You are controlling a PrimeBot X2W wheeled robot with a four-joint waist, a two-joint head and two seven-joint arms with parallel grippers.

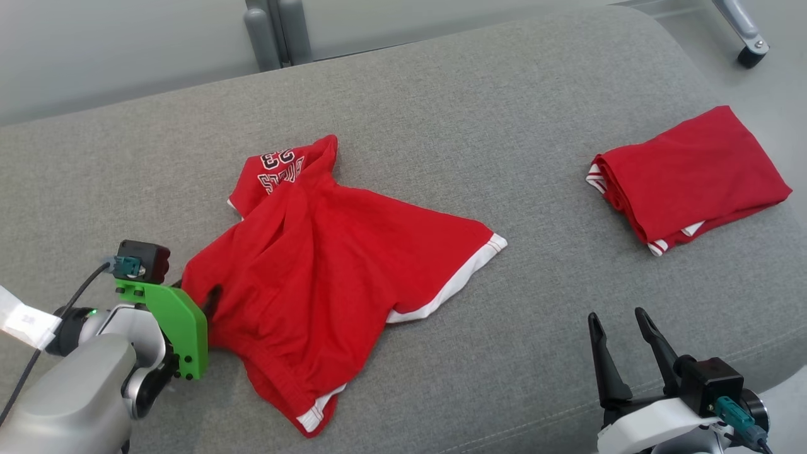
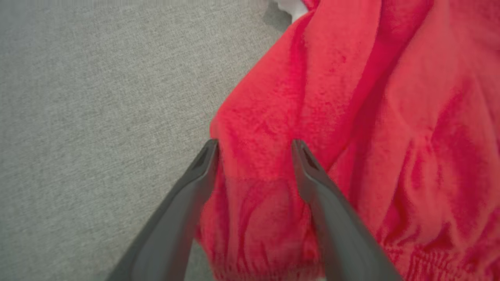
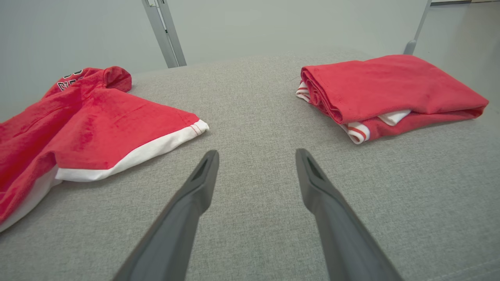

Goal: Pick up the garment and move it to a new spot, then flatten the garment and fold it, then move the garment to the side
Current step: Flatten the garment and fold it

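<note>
Bare cushion (image 1: 542, 208) lies open between crumpled garment (image 1: 328, 252) and folded garment (image 1: 687, 170); near edge also bare.

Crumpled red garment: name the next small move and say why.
Probably close the left end effector on the waistband fold: its open fingers straddle the bunched edge of the crumpled garment, which needs pulling flat. The right end effector hovers open over the grey cushion.

Silver forearm (image 1: 75, 391), green bracket (image 1: 173, 321), dark gripper fingers (image 1: 605, 359)

Fuzzy matt red cloth garment (image 1: 328, 265) (knit, by its look) between the smooth dark plastic fingers (image 2: 187, 195) of the left gripper (image 2: 254, 145); coarse grey woven upholstery (image 1: 504, 126) beneath them.
</note>
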